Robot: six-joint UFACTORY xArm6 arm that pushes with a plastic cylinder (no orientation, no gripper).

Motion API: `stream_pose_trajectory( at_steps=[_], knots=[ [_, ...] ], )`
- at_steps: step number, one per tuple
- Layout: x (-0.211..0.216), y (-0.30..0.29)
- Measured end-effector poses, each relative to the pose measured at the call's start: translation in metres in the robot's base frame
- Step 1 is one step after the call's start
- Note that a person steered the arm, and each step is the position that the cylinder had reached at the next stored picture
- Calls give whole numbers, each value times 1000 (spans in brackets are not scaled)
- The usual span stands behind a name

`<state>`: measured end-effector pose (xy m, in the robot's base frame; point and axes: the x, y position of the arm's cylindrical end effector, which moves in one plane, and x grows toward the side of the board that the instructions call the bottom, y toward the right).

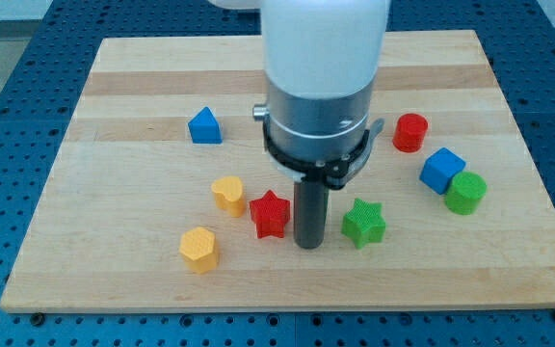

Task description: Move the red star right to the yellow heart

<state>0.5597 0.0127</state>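
A red star [270, 214] lies on the table just left of my tip [307, 245], a bare rod with no pincer to see, and the yellow heart [227, 194] sits just beyond the star, up-left.

Red star [271, 214]: solid red.
Yellow heart [227, 194]: solid yellow.
Yellow hexagon [199, 250]: yellow, slightly more orange.
Blue triangular block [204, 126]: solid blue.
Blue cube [441, 170]: solid blue.
Red cylinder [410, 132]: solid red.
Green cylinder [466, 192]: solid green.
Green star [363, 223]: solid green.
My tip [308, 245]: dark grey rod end.
Arm housing [324, 43]: white above, with a grey metallic collar and a black ring.
Board [143, 77]: pale wood with lengthwise plank bands.
Table [8, 116]: blue, with a regular grid of holes.
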Motion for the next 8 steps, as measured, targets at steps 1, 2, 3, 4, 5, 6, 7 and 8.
stream_pose_trajectory(
  at_steps=[1, 2, 3, 4, 5, 6, 7, 8],
  knots=[
    [16, -32],
    [11, -48],
    [-11, -44],
    [-30, -42],
    [-37, -42],
    [-38, -42],
    [-38, -43],
    [-38, -46]
  ],
)
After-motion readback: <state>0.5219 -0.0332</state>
